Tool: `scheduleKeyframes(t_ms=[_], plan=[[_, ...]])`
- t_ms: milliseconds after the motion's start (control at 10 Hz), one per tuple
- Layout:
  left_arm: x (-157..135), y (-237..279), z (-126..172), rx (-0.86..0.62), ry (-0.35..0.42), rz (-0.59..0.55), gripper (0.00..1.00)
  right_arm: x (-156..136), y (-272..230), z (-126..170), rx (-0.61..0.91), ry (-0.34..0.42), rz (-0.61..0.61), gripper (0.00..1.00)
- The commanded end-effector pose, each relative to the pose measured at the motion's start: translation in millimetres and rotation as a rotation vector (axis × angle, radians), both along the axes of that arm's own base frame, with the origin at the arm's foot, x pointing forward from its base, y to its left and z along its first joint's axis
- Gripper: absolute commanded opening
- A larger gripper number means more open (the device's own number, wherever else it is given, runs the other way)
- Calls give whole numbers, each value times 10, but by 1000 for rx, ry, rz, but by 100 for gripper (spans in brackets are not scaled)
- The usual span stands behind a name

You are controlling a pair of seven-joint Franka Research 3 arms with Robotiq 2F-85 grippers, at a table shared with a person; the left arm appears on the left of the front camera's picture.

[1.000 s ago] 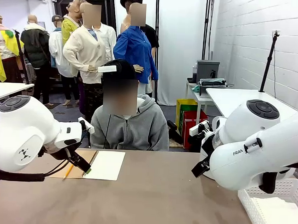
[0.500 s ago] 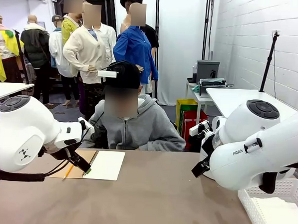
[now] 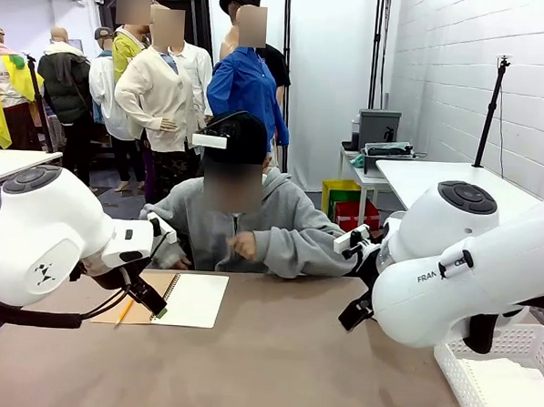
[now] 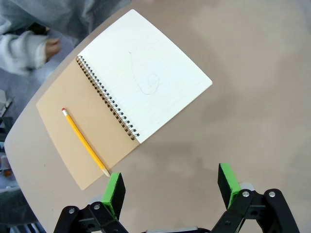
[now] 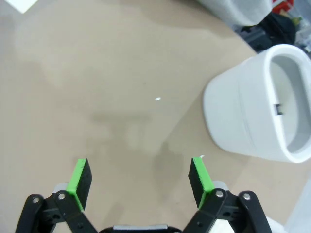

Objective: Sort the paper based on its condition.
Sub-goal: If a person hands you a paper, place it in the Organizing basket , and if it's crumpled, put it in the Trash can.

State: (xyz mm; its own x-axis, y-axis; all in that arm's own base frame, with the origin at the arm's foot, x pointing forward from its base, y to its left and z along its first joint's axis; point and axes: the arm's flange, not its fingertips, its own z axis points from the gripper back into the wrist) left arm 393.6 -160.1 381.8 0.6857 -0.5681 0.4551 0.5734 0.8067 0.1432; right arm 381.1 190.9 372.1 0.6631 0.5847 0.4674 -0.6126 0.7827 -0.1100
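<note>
Bright, even indoor light. Soft, faint shadows mottle the table (image 5: pixel 58 87) ahead of the right gripper (image 5: pixel 138 167). Wrist views bend at the edges; the notebook page (image 4: pixel 160 63) shows its pencil line faintly.

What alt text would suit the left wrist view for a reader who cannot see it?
The left pincer hangs open and empty over a tan table, near an open spiral notebook with a faintly scribbled white page. A yellow pencil lies on its brown cover; a person's hand shows beyond.
</note>
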Motion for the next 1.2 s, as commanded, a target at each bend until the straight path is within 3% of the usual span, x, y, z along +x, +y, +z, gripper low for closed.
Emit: scheduleKeyframes(t_ms=[0,500,1100], plan=[[-99,-46,231,-43,58,-28,100,-61,39,99,31,89,36,100],[-369,-147,819,-149,103,-115,100,-279,267,611,121,158,150,100],[-592,-58,1527,-170,44,-194,100,-422,453,1318,222,155,246,100]])
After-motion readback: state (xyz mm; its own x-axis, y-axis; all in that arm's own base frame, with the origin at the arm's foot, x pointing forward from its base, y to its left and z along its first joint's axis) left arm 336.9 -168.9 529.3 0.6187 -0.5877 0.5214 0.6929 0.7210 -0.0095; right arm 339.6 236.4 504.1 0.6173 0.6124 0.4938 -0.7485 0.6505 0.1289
